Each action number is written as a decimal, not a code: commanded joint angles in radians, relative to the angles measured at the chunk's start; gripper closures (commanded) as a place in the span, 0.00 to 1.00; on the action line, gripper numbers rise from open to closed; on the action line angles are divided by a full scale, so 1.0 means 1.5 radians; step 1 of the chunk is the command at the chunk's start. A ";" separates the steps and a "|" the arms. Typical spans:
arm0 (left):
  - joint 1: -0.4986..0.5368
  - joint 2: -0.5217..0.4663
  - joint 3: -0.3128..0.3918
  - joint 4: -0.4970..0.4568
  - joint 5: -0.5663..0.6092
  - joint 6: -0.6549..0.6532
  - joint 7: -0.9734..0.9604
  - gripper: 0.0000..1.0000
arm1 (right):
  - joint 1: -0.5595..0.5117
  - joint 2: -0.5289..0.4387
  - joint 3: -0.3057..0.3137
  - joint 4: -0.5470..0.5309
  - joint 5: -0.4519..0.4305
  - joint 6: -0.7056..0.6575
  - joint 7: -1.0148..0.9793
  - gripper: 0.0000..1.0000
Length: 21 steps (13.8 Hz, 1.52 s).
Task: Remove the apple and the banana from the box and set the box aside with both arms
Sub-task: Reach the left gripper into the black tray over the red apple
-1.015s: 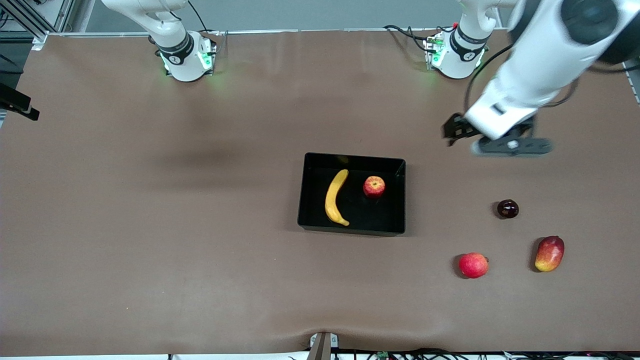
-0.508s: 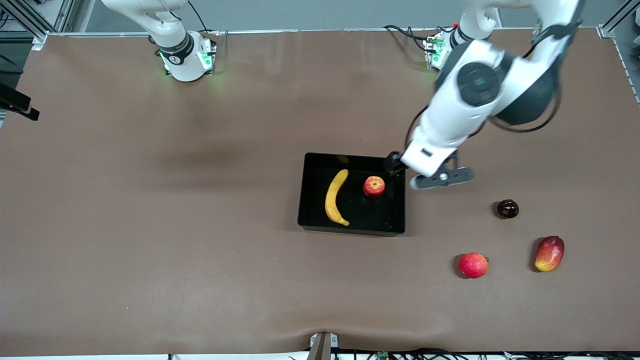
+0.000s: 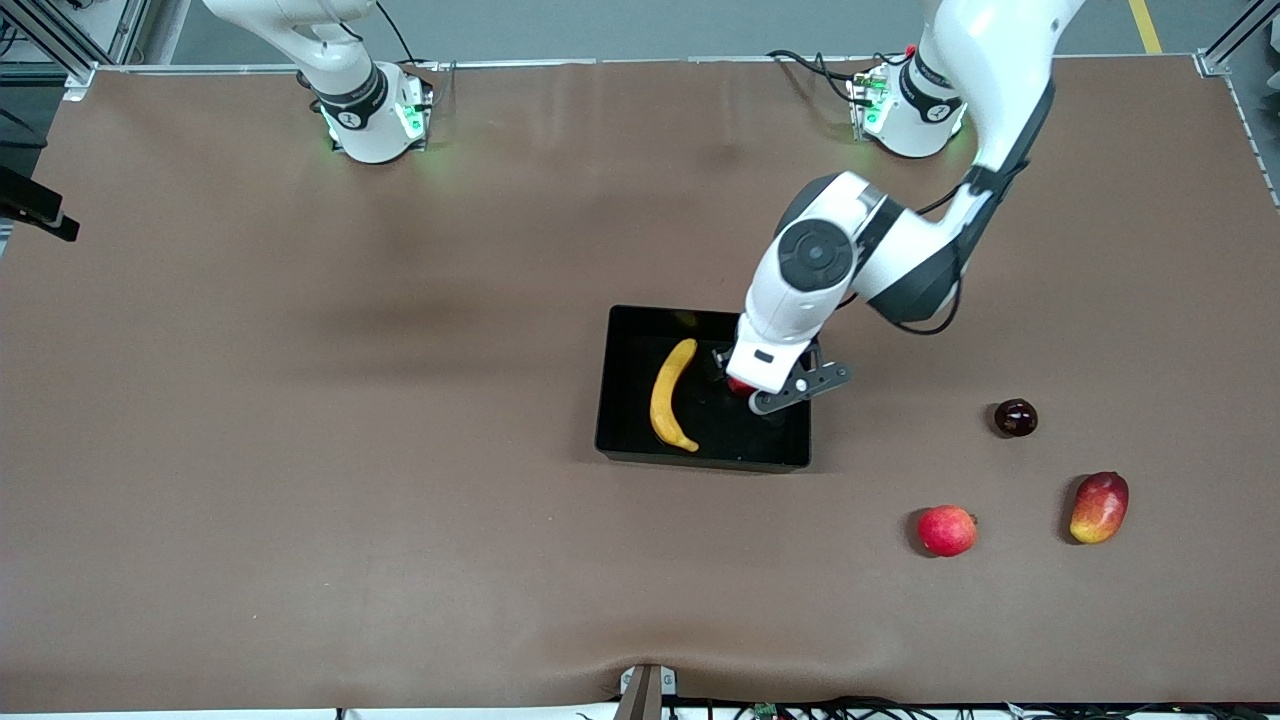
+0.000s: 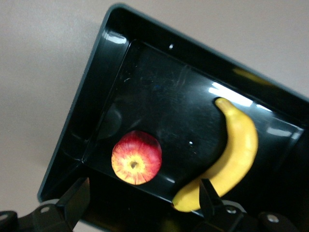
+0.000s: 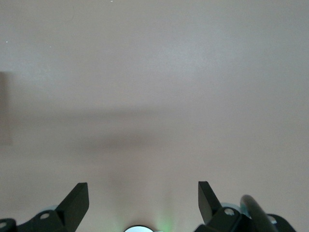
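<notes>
Two fruits lie in the box (image 3: 702, 457) at mid-tabletop (image 3: 300, 450): the banana (image 3: 670, 395) toward the right arm's end, the apple (image 4: 136, 157) beside it, apart. Left hand (image 3: 742, 378) hovers over the apple, fingers (image 4: 75, 200) spread wide, holding nothing. Right hand (image 5: 143, 203) waits over bare tabletop, also wide and empty. Three other fruits sit outside the box toward the left arm's end.

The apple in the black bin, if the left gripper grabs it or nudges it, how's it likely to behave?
The apple is round, so a nudge would probably roll it until the bin wall stops it. Its skin looks smooth, so the open left gripper should pinch across the middle.
</notes>
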<state>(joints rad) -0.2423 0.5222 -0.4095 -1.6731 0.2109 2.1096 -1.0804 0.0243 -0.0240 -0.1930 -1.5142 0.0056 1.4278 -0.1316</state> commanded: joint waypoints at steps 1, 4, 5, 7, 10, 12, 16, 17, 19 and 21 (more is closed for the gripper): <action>-0.010 0.033 0.001 0.009 0.043 0.005 -0.043 0.00 | -0.010 0.003 0.006 0.007 0.005 -0.005 0.002 0.00; -0.010 0.050 0.001 -0.013 0.053 0.005 -0.044 0.00 | -0.009 0.003 0.006 0.007 0.005 -0.005 0.002 0.00; -0.011 0.057 0.001 -0.013 0.058 0.005 -0.044 0.00 | -0.010 0.003 0.006 0.008 0.005 -0.004 0.002 0.00; -0.016 0.069 0.001 -0.013 0.061 0.006 -0.051 0.00 | -0.009 0.003 0.006 0.007 0.005 -0.005 0.002 0.00; -0.017 0.080 0.002 -0.011 0.067 0.015 -0.053 0.00 | -0.009 0.003 0.006 0.007 0.005 -0.005 0.002 0.00; -0.017 0.094 0.002 -0.013 0.067 0.029 -0.053 0.00 | -0.009 0.003 0.006 0.007 0.005 -0.004 0.002 0.00; -0.014 0.106 0.003 -0.012 0.067 0.046 -0.053 0.05 | -0.004 0.003 0.007 0.008 0.005 -0.003 0.002 0.00; -0.014 0.107 0.003 -0.012 0.068 0.051 -0.052 0.21 | -0.006 0.003 0.007 0.008 0.005 -0.003 0.002 0.00; -0.012 0.105 0.003 -0.012 0.067 0.051 -0.052 0.67 | -0.008 0.003 0.006 0.007 0.005 -0.003 0.003 0.00; -0.007 0.096 0.002 -0.009 0.067 0.045 -0.048 1.00 | -0.011 0.003 0.006 0.007 0.005 -0.002 0.003 0.00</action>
<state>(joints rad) -0.2599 0.6827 -0.4030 -1.6846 0.2861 2.1720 -1.1312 0.0241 -0.0240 -0.1907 -1.5142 0.0059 1.4282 -0.1316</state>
